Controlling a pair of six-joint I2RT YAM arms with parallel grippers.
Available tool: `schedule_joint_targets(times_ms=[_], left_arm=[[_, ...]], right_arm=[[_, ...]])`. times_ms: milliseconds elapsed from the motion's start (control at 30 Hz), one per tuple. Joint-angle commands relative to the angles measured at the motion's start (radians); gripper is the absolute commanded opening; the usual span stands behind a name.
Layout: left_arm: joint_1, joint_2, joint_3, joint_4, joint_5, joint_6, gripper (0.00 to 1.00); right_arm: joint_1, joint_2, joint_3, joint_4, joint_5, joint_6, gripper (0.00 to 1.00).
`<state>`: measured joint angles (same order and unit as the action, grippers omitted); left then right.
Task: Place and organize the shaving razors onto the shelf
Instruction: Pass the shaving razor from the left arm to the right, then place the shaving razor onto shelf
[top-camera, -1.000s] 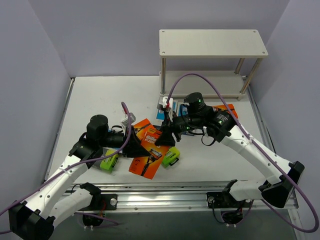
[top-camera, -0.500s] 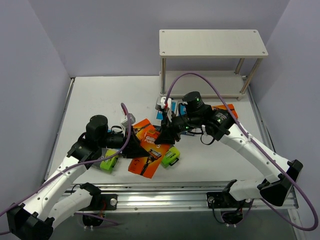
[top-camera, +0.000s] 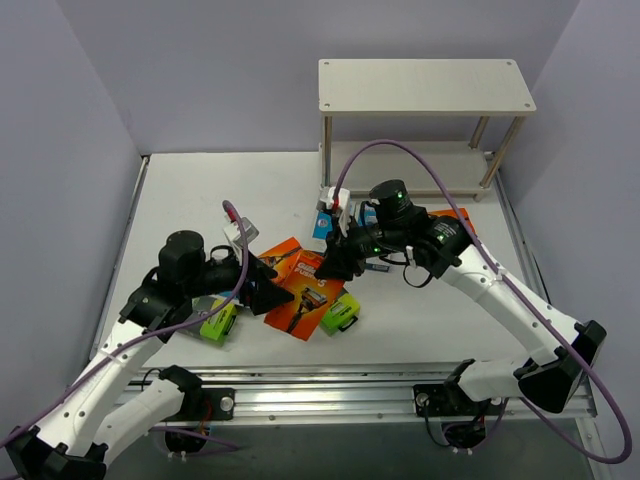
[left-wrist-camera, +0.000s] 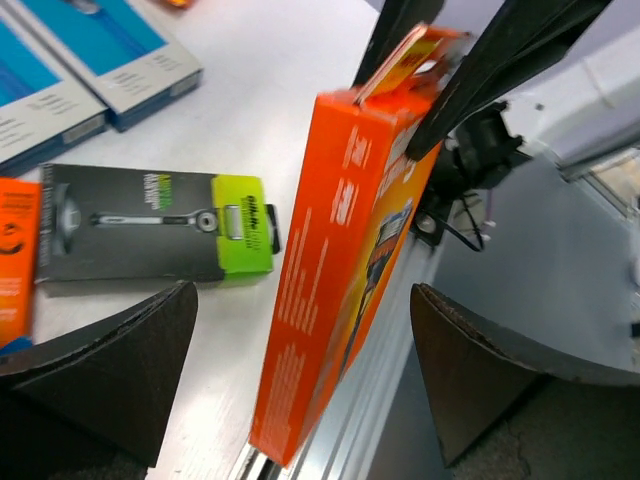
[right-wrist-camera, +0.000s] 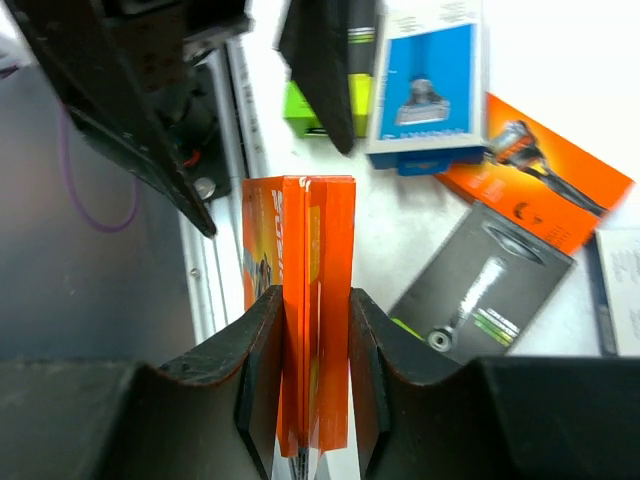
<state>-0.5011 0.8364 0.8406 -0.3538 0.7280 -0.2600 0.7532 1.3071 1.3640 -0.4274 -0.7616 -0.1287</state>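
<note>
An orange razor pack (right-wrist-camera: 316, 290) stands on edge above the table, and my right gripper (right-wrist-camera: 312, 372) is shut on its end. From above, the same pack (top-camera: 303, 303) slopes between the right gripper (top-camera: 336, 268) and the left gripper (top-camera: 266, 292). My left gripper (left-wrist-camera: 300, 385) is open, its fingers wide on either side of the pack (left-wrist-camera: 345, 260) and not touching it. A black pack with a lime end (left-wrist-camera: 150, 235) lies flat beside it. The shelf (top-camera: 425, 86) stands at the far right; nothing shows on its top board.
More packs lie on the table: black and lime ones (top-camera: 218, 320) (top-camera: 342, 313), light blue ones (top-camera: 328, 216) (right-wrist-camera: 425, 80), and orange ones (top-camera: 456, 221) (top-camera: 283, 255). The metal rail (top-camera: 330, 383) runs along the near edge, just below the held pack.
My left gripper has opened, let go of the orange pack and drawn back to the left. The right gripper has closed on the pack and now holds it alone.
</note>
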Motion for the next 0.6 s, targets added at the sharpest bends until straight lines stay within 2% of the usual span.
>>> schedule_joint_targets(times_ms=[0,167,300,400,567], left_arm=[[0.021,-0.036,0.055,-0.045,-0.149,0.027,0.97],[0.062,-0.101,0.046,-0.071,-0.419,0.021,0.97],[0.119,-0.138,0.031,-0.06,-0.496,0.005,0.97],[0.14,-0.146,0.025,-0.057,-0.524,0.001,0.98],[0.15,-0.122,0.026,-0.06,-0.545,-0.005,0.97]], right_arm=[[-0.061,0.003,-0.012,0.065,0.06,0.049,0.0],[-0.189,-0.022,0.003,0.199,0.093,0.196,0.0],[-0.233,0.012,0.107,0.282,0.232,0.303,0.0],[-0.262,0.075,0.233,0.323,0.248,0.395,0.0],[-0.357,0.172,0.407,0.472,0.359,0.573,0.0]])
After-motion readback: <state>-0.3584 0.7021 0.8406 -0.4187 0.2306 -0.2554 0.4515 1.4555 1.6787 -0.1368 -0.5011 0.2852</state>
